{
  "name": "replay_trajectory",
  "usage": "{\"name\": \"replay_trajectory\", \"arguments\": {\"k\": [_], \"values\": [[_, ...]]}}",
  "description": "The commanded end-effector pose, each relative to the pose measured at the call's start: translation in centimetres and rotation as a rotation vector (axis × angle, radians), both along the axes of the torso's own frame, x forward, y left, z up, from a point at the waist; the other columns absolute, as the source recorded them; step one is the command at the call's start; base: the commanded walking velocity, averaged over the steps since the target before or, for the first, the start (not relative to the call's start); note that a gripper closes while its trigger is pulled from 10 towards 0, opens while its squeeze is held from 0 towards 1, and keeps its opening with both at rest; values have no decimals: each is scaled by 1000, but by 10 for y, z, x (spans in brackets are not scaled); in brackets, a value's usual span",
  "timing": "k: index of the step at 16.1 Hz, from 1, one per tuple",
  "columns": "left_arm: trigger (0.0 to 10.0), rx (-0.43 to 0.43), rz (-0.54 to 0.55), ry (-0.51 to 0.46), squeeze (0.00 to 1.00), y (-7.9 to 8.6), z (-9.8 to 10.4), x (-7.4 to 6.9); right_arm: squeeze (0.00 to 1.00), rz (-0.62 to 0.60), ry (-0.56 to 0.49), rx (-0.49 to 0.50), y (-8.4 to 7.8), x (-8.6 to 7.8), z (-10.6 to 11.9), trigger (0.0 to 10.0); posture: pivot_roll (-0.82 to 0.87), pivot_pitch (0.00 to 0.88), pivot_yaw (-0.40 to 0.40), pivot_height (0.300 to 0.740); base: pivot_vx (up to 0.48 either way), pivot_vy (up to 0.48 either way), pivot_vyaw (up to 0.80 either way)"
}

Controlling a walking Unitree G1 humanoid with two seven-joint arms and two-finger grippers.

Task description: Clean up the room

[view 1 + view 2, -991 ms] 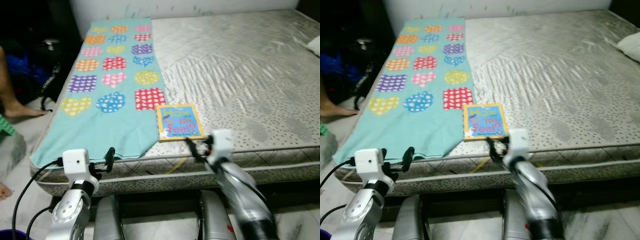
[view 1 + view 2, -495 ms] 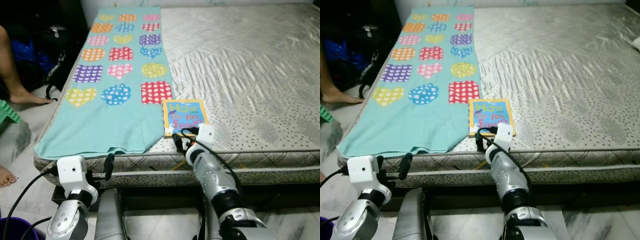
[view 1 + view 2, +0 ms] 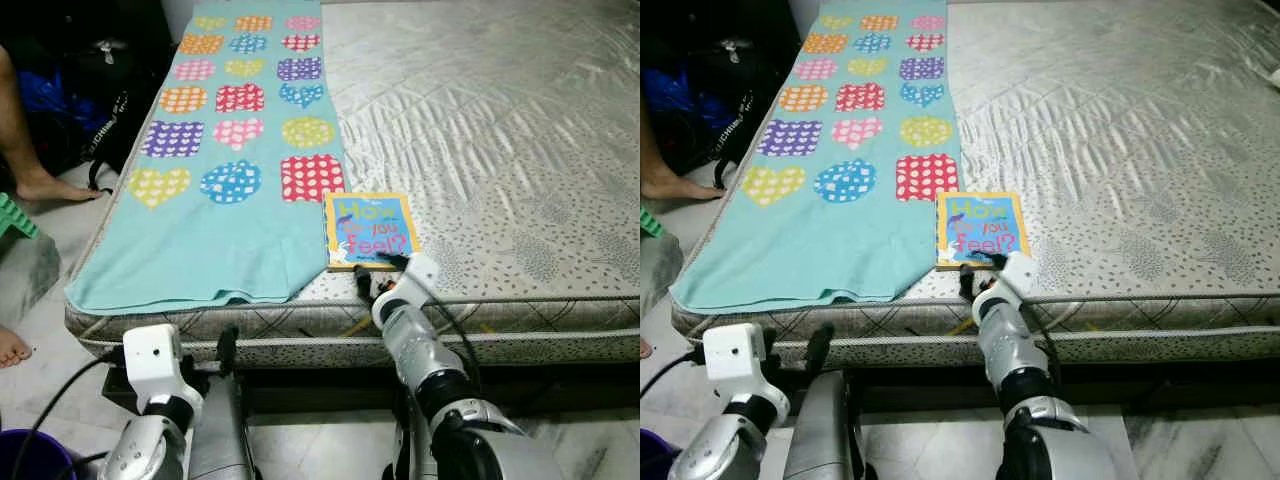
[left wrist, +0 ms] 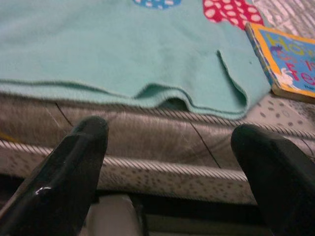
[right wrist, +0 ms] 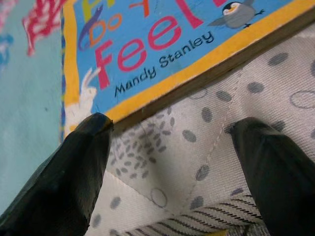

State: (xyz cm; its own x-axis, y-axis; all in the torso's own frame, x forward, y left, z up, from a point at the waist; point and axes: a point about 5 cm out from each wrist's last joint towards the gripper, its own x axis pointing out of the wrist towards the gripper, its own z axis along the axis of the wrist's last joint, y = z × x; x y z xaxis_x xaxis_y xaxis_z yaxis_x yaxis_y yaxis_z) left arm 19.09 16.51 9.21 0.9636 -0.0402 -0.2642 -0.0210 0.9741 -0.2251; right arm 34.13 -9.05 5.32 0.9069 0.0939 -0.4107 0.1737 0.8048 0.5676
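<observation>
1. Right gripper (image 5: 167, 162) sits at the near edge of the bare quilted mattress (image 3: 500, 120), fingers spread wide with nothing between them, just short of the yellow-bordered children's board book (image 3: 369, 230).
2. One black fingertip (image 5: 81, 162) is close under the book's near corner; whether it touches, I cannot tell.
3. The book lies flat near the mattress's front edge, a thick rectangle with a glossy blue cover, right beside the teal fleece blanket with polka-dot hearts (image 3: 220, 170).
4. Left gripper (image 4: 167, 167) hangs low before the mattress's piped side, fingers wide apart and empty.
5. The blanket's hem droops over that edge, soft and rumpled.
6. A person's bare foot (image 3: 55, 188) rests on the floor off to the left.
</observation>
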Motion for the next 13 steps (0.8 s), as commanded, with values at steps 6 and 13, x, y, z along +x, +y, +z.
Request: {"name": "replay_trajectory", "arguments": {"k": [6, 13], "values": [[10000, -17, -18, 8, 0, -5, 2, -3, 0, 175, -15, 386, 90, -15, 14, 10000, 247, 144, 25, 508, 0, 0, 0], [10000, -9, -23, -15, 0, -8, 6, -4, 0, 248, -71, 526, 137, -27, 34, 10000, 265, 138, 15, 508, 0, 0, 0]]}}
